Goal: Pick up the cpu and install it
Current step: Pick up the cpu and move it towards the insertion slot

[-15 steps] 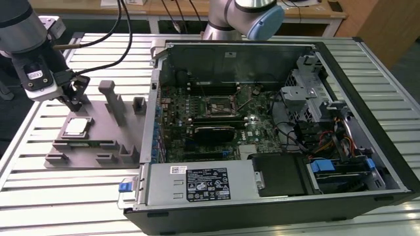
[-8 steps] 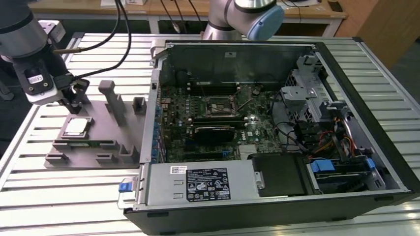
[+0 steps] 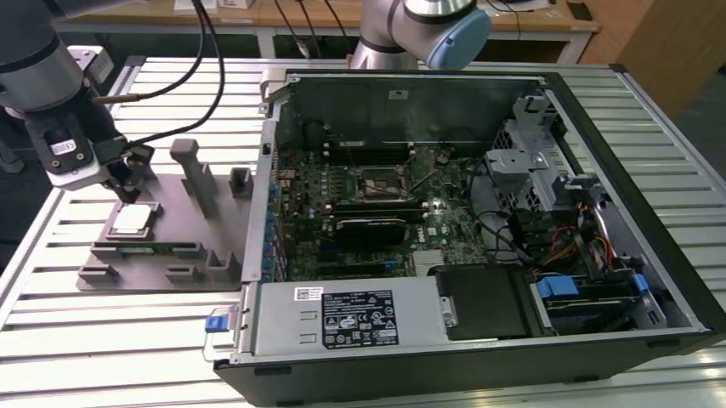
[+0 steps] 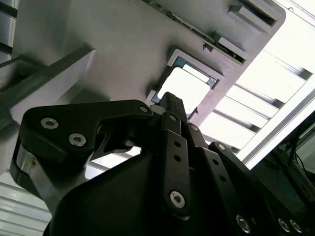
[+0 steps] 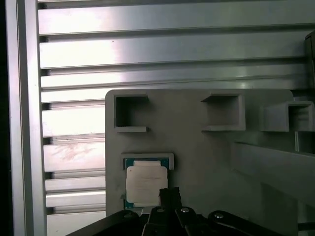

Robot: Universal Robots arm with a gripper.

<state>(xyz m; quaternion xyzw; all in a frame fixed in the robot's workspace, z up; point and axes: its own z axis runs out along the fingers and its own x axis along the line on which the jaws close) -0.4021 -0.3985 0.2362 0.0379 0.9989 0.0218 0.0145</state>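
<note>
Slatted aluminium table, pale, bare on the sides of fixture away from the case.

Nearest:
- Case: black, side panel off, lying on table just beside fixture, on the exterior view's right of it.
- Power supply: silver box in case's near corner, close to fixture's near corner.

Middle:
- Fixture: flat grey plate on table. Square open-sided pockets along one edge; upright posts on the side toward case.
- Recess: raised square frame on fixture, on the side away from case.
- cpu: seated flat in recess, silver top up, not raised. Green rim visible round the metal top in both wrist views.
- Gripper: black, hanging low over fixture, directly above cpu's far edge; tip overlapping cpu in both wrist views. Contact with cpu not discernible. Width of opening: none, shut.
- Cables: black, looping up from wrist beyond fixture's far edge.

Farther:
- Motherboard: green, on case floor, across case wall from fixture.
- Socket: black-framed square, mid-board.
- Arm: grey joint with blue cap, beyond case's far wall, well apart from fixture.
- Desk: wooden, farthest back.
</note>
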